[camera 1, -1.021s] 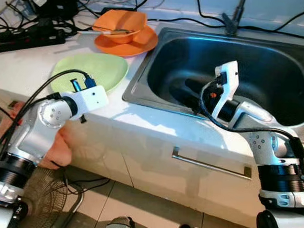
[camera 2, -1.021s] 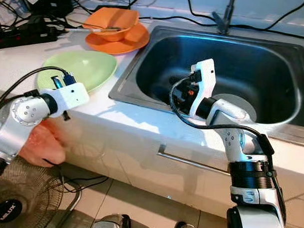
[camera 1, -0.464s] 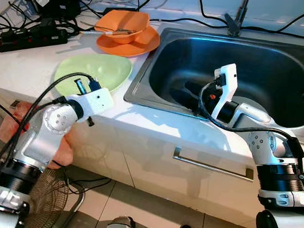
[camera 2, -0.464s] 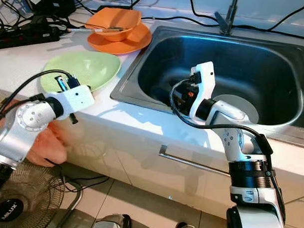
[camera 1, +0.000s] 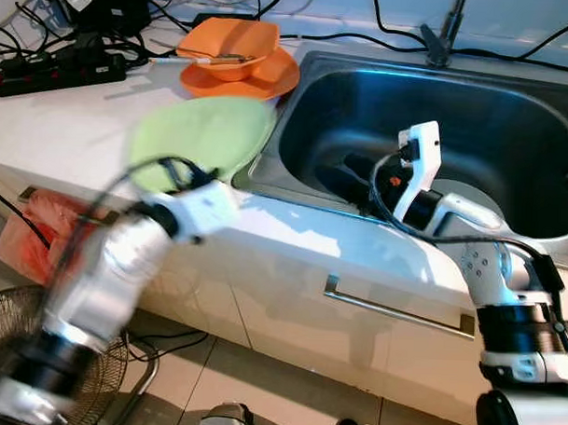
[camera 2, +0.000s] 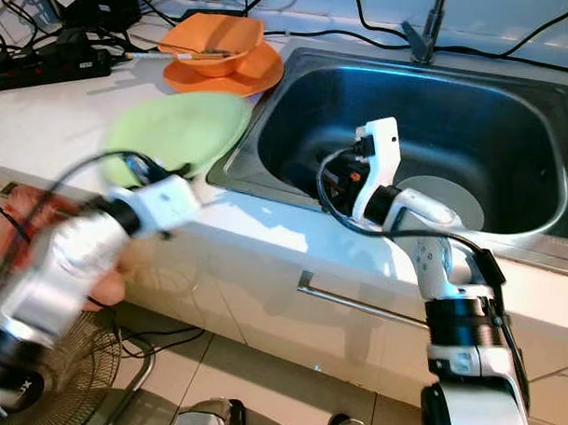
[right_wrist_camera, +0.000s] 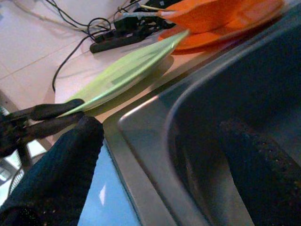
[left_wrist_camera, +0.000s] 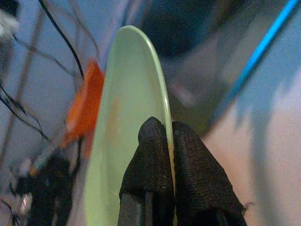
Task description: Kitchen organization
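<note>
Green plate (left_wrist_camera: 127,108) pinched at rim, left gripper (left_wrist_camera: 162,136) (jaws closed)

The left gripper (left_wrist_camera: 161,141) has lifted the green plate (camera 1: 205,135) (tilted) toward the sink (camera 1: 298,92).

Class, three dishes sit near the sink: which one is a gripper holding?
The green plate: the left gripper pinches its rim. The orange bowl and orange plate beneath it rest untouched on the counter.

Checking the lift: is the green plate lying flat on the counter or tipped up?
Tipped up. The left gripper pinches the green plate by its rim, and its near edge is raised off the counter.
</note>
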`<state>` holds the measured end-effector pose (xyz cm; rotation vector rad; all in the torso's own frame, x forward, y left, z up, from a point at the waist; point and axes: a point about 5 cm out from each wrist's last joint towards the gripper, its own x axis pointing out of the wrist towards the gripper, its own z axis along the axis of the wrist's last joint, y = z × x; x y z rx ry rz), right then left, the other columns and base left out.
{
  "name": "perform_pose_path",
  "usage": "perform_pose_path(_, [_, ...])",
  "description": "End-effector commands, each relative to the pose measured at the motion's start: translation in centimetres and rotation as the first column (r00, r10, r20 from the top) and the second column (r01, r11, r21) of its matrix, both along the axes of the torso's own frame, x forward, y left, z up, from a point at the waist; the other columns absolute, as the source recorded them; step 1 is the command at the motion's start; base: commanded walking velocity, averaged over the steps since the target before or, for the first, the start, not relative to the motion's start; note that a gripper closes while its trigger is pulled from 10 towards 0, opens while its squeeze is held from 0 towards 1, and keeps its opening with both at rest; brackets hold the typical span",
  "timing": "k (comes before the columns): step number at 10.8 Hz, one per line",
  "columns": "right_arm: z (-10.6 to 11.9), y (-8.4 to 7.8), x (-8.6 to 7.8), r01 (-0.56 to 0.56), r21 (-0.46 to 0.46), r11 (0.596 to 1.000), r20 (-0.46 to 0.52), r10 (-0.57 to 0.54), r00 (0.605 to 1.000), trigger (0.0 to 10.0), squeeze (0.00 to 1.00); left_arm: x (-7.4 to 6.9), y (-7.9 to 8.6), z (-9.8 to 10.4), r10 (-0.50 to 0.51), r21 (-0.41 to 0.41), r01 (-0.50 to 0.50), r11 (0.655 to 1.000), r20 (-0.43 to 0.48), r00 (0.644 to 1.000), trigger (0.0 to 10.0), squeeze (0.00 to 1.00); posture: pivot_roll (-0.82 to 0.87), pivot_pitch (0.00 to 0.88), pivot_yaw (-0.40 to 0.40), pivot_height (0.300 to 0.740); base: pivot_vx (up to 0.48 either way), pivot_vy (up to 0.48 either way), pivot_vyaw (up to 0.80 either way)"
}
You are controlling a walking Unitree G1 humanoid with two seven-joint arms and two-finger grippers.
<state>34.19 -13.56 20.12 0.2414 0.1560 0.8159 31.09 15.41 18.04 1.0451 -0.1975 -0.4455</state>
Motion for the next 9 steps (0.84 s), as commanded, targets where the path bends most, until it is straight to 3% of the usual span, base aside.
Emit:
perform_pose_path(1, [0.3, 0.3, 0.1, -0.006, 0.021, 1.000, -0.011, 0.006, 1.000, 10.0, 0.00, -0.5, -1.0, 0.3, -0.043, -0.001, 0.043, 0.999, 0.056, 0.998, 0.0, 0.00, 0.22, 0.100, 0.073, 0.740, 0.000, 0.000, 0.00])
perform_pose_path(3, [0.5, 0.3, 0.3, 0.000, 0.085, 0.996, -0.048, 0.004, 0.999, 10.0, 0.00, -1.0, -2.9, 0.4, -0.097, -0.019, 0.101, 0.995, 0.147, 0.984, 0.0, 0.00, 0.22, 0.097, 0.072, 0.740, 0.000, 0.000, 0.00])
perform_pose_path(4, [1.1, 0.0, 0.4, -0.003, 0.187, 0.982, -0.093, 0.021, 0.995, 10.0, 0.00, -1.1, -4.8, -0.1, -0.160, -0.015, 0.166, 0.986, 0.196, 0.967, 0.0, 0.00, 0.21, 0.094, 0.073, 0.740, 0.000, 0.000, 0.00])
perform_pose_path(7, [2.4, -0.2, 0.7, 0.022, 0.310, 0.951, -0.144, 0.024, 0.989, 10.0, 0.00, -1.0, -7.0, -0.8, -0.237, 0.003, 0.244, 0.970, 0.242, 0.941, 0.0, 0.00, 0.19, 0.087, 0.078, 0.740, 0.000, 0.000, 0.00])
perform_pose_path(9, [2.3, 0.1, 0.7, 0.036, 0.317, 0.948, -0.168, 0.019, 0.986, 10.0, 0.00, -1.1, -8.5, -0.5, -0.280, -0.010, 0.295, 0.955, 0.292, 0.915, 0.0, 0.00, 0.18, 0.088, 0.078, 0.740, 0.000, 0.000, 0.00])
